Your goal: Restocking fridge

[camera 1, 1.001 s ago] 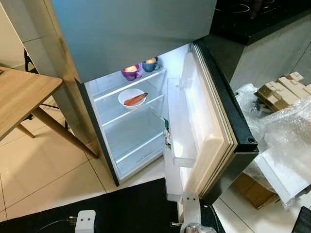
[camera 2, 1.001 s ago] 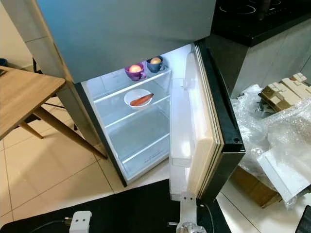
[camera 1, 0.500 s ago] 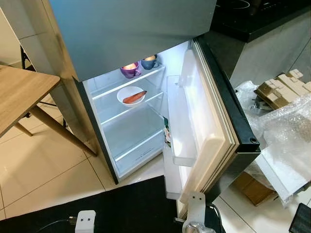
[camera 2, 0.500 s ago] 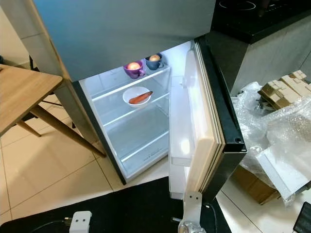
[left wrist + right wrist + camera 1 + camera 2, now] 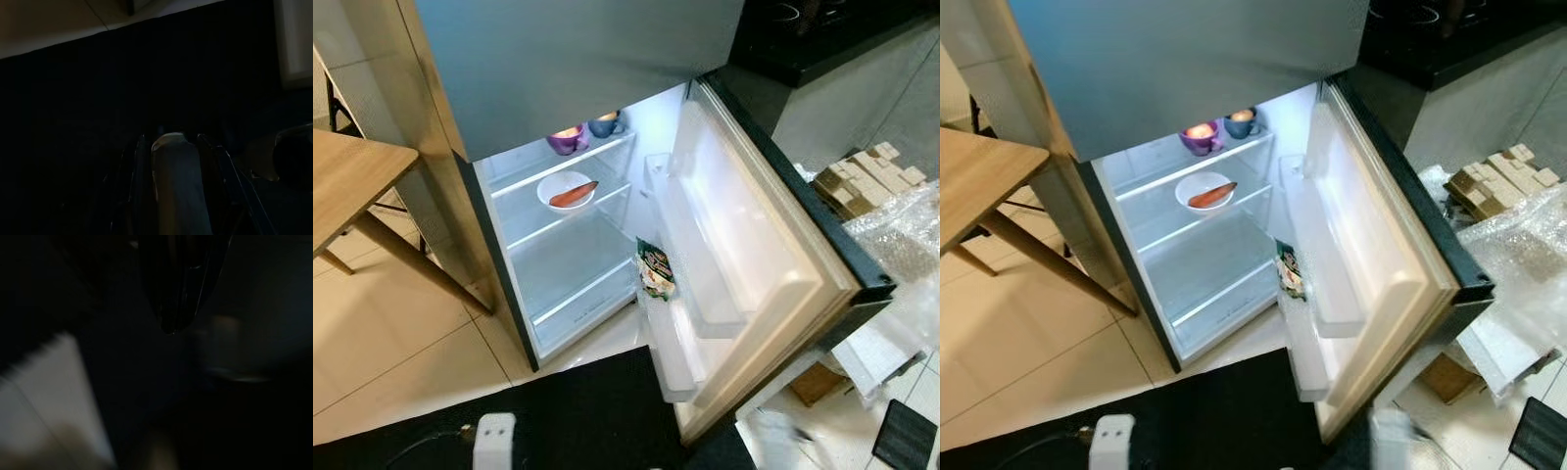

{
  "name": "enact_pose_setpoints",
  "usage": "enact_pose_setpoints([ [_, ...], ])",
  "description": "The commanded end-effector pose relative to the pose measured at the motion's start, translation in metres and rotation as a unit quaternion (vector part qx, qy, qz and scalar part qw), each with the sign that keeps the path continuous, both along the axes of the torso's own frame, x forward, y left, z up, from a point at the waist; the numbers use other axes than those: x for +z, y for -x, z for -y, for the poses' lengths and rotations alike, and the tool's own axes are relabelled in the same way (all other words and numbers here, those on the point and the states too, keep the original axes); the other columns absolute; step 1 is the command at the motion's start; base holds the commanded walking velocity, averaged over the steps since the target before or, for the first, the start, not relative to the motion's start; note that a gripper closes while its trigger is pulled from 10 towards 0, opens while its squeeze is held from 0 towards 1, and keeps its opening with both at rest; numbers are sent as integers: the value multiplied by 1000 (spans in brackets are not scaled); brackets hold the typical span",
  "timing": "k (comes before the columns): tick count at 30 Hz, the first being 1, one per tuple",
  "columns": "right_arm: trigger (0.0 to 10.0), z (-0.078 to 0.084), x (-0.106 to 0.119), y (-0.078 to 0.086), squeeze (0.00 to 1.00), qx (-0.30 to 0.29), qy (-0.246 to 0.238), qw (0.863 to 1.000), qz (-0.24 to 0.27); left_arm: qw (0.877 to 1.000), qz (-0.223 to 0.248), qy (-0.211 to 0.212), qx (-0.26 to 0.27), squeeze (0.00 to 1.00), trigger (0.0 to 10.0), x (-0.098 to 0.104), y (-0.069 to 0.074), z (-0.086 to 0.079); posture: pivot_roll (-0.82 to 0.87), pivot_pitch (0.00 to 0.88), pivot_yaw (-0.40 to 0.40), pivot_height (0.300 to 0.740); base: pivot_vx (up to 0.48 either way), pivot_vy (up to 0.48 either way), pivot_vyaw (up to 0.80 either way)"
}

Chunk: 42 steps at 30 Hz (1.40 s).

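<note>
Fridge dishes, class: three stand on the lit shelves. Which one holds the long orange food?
The white bowl on the second shelf, holding something long and orange. The purple cup and blue cup stand on the shelf above, holding round pale items.

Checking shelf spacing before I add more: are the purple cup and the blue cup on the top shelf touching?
Apart. In the right eye view a thin lit gap separates the purple cup from the blue cup on the top shelf.
</note>
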State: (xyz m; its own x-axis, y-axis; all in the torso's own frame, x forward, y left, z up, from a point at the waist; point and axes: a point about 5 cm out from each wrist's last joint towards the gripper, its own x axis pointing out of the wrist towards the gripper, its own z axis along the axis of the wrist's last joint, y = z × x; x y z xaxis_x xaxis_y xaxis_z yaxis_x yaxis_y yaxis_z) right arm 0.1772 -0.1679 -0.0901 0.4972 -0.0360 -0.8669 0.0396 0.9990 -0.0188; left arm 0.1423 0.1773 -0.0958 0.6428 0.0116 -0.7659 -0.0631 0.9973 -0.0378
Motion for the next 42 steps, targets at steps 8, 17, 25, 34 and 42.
enact_pose_setpoints([
  [8, 10000, 34, 2, 4, 0, -23, 2, 1000, -4, 999, -32, 1, -12, 0, 10000, -8, 16, 26, -77, 125, 13, 738, 0, 0, 0],
  [17, 10000, 95, 14, 14, 0, -43, 27, 999, -9, 999, -39, 8, -15, 0, 10000, -9, 19, 40, -100, 123, 8, 738, 0, 0, 0],
  [25, 10000, 122, 40, -16, 0, -53, 29, 996, 62, 999, -41, 12, -23, 0, 10000, -10, 22, 58, -115, 115, 2, 738, 0, 0, 0],
  [34, 10000, 131, 43, -13, 0, -36, 33, 997, 63, 998, -32, -44, -31, 0, 10000, -9, 24, 62, -96, 104, -20, 738, 0, 0, 0],
  [42, 10000, 135, 41, -5, 0, -31, 35, 997, 54, 987, 68, -138, 46, 0, 10000, 41, -2, -124, -90, 110, -23, 738, 0, 0, 0],
])
